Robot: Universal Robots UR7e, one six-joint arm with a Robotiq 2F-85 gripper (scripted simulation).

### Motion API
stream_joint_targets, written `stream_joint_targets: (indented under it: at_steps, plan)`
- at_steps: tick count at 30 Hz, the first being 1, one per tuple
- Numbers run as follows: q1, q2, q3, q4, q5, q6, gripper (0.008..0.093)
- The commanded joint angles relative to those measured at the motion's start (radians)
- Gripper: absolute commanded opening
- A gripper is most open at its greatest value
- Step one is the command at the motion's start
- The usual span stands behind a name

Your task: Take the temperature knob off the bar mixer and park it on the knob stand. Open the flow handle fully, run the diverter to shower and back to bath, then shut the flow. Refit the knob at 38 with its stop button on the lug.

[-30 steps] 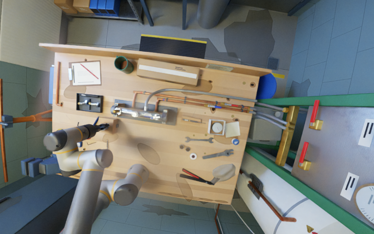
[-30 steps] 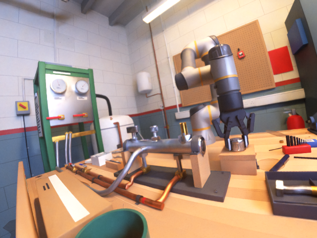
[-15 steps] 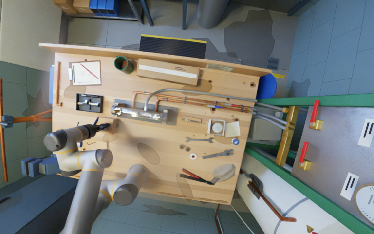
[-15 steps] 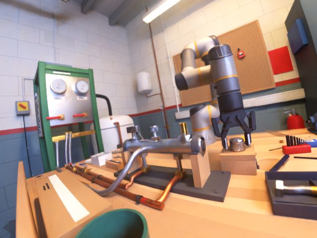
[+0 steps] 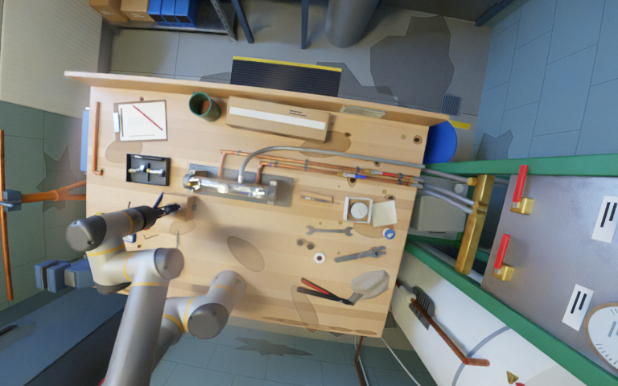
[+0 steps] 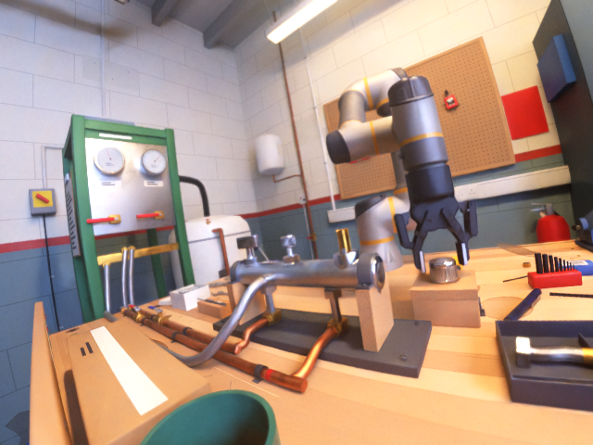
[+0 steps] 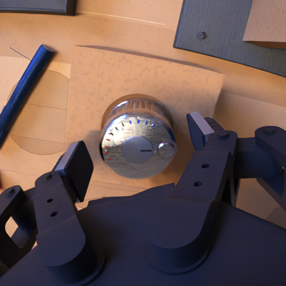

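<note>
My gripper (image 6: 439, 255) (image 7: 138, 138) (image 5: 175, 208) is open and holds nothing, its fingers standing to either side of the temperature knob (image 6: 443, 269) (image 7: 137, 138). The chrome knob sits upright on the wooden knob stand (image 6: 445, 297) (image 7: 144, 88), its face showing red and blue marks and a round stop button (image 7: 166, 150). The bar mixer (image 6: 306, 271) (image 5: 230, 185) lies on its grey base plate (image 6: 335, 342) left of the stand, with its near end bare of a knob. A brass handle (image 6: 343, 242) and two chrome tops (image 6: 268, 244) rise from the mixer body.
The mixer's wooden support block (image 6: 376, 313) stands just left of the knob stand. A blue pen (image 7: 22, 86) lies beside the stand, a dark tray of parts (image 6: 551, 359) nearer the camera, and a red bit holder (image 6: 553, 273) behind. Copper pipes (image 6: 230, 349) run along the bench.
</note>
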Motion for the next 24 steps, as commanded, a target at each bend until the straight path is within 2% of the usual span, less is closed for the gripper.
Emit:
stream_joint_targets:
  at_steps: [1,11,24]
  plan:
    - [0.0,-0.006,-0.005,0.009,0.0,0.0,0.073]
    - [0.0,-0.083,-0.081,0.161,0.0,0.0,0.073]
    - [0.0,-0.167,-0.246,0.41,0.0,0.0,0.073]
